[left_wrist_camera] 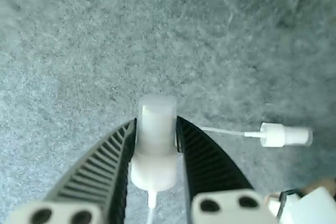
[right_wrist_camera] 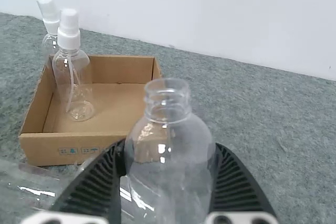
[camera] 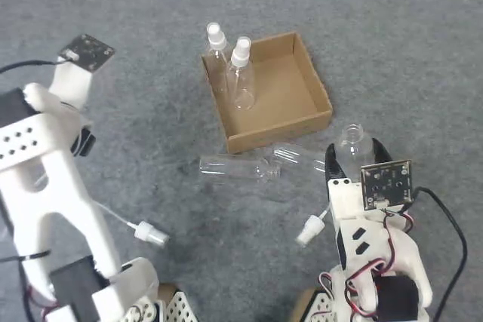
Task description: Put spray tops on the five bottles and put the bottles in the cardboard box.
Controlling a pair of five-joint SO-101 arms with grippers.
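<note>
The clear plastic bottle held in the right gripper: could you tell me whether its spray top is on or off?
Off: the clear plastic bottle in the right gripper shows a bare, open threaded neck.

Two arms, both claws loaded.
The left arm (camera: 45, 186) is raised high, its left claw (left_wrist_camera: 156, 127) closed on a spray top (left_wrist_camera: 155, 150). The right arm (camera: 370, 254) is held lower, its right claw (right_wrist_camera: 169, 150) clamped around an upright bottle (right_wrist_camera: 168, 124).
</note>
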